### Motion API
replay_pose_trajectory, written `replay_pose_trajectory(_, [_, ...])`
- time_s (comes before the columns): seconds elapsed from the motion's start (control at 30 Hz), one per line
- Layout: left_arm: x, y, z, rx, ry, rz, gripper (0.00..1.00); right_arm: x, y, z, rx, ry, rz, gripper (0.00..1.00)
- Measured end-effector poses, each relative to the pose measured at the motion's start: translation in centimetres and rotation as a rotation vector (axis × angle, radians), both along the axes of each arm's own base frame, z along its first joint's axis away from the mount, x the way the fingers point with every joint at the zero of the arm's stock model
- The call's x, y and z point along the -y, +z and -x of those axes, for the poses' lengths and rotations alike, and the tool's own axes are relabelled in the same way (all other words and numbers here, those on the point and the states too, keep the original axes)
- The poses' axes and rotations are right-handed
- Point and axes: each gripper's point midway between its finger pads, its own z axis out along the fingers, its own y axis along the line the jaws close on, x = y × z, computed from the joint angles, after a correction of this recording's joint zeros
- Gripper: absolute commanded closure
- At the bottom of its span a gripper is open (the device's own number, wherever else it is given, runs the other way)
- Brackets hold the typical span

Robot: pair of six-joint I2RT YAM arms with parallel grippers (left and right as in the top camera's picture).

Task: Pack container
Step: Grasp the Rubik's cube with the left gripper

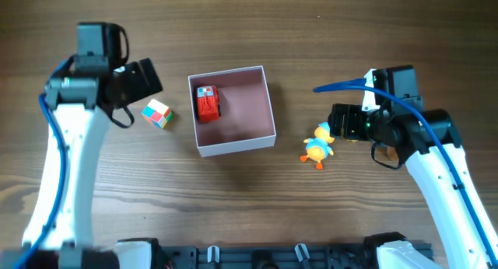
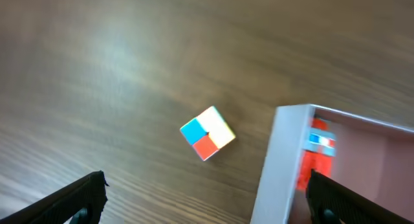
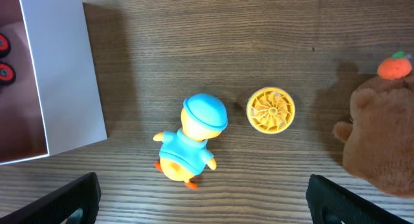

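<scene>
The container (image 1: pixel 237 144) is a square white-walled box with a pale pink inside, at the table's middle. A red toy car (image 1: pixel 208 103) lies in its left part. A multicoloured cube (image 1: pixel 157 113) sits on the table left of it. My left gripper (image 1: pixel 146 84) is open and empty, hovering near the cube (image 2: pixel 207 133), left of the container. A yellow duck in a blue shirt and cap (image 1: pixel 318 144) lies to the right of the container. My right gripper (image 1: pixel 338 121) is open and empty just right of the duck (image 3: pixel 191 140).
A yellow ribbed disc (image 3: pixel 271 110) lies next to the duck. A brown plush toy (image 3: pixel 381 140) with an orange bit (image 3: pixel 394 66) on it lies further right, partly under the right arm in the overhead view (image 1: pixel 393 154). The table is dark wood.
</scene>
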Motion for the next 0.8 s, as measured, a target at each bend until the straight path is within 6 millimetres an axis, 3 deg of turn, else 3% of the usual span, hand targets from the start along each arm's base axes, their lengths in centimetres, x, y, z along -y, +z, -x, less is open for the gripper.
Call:
replay_pose_trajectory(0.17, [-0.3,-8.6,-1.1,-0.204,0.345,0.179,0.0,0.0,0.0,0.0,0.0,0.0,0.0,0.0])
replay_pose_trajectory(0.37, [1.0,-14.8,-3.4,-0.28,0.413,0.274,0.0,0.0,0.0,0.0,-0.002,0.0,0.0,0.0])
replay_pose_trajectory(0.5, [1.1,-15.9,-4.3,-0.269,0.417,0.289,0.0,0.0,0.0,0.1,-0.004,0.0,0.001,0.0])
replay_pose_trajectory(0.67, [1.1,-17.6,-3.8,-0.315,0.424,0.282,0.01,0.0,-0.1,0.1,-0.005,0.0,0.001,0.0])
replay_pose_trajectory(0.8, [1.2,-17.7,-3.4,-0.33,0.431,0.281,0.16,0.0,-0.1,0.1,-0.006,0.0,0.001,0.0])
